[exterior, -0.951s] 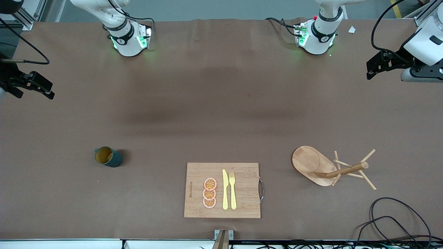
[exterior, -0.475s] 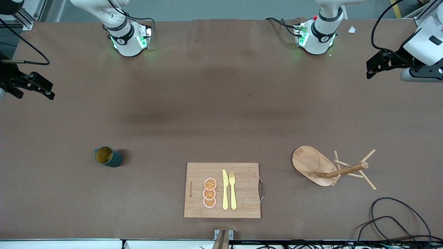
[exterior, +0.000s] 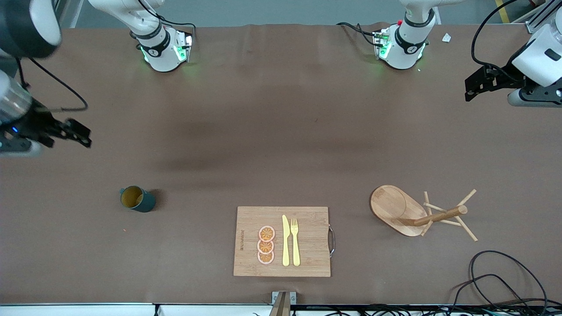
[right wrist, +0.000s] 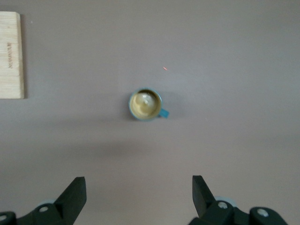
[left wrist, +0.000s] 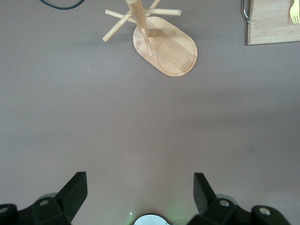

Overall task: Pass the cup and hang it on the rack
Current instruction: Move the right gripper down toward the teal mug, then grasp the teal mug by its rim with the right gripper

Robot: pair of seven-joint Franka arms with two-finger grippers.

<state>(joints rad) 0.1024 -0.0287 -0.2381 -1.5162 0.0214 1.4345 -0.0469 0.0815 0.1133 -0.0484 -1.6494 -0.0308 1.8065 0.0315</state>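
Right gripper (exterior: 81,136) up in the air over bare brown table (exterior: 272,131) at the right arm's end, fingers (right wrist: 75,194) spread wide, nothing between them; teal mug (exterior: 137,199) upright on the table, nearer to the front camera than that gripper's spot, mustard inside showing, small handle (right wrist: 164,113) sticking out from its side, well apart from everything else; bamboo cutting board (exterior: 307,259) lying flat near the table's front edge, with three orange slices (exterior: 266,245), a yellow knife (exterior: 285,240) and a yellow fork (exterior: 295,241) side by side on it, metal handle (exterior: 332,240) on the edge toward the left arm's end; wooden mug tree (exterior: 397,208) standing on its oval base, no mug on its pegs (left wrist: 117,30); left gripper (exterior: 476,85) over bare table at the left arm's end, jaws released, empty; loose black cable (exterior: 500,274) coiled at the front corner.
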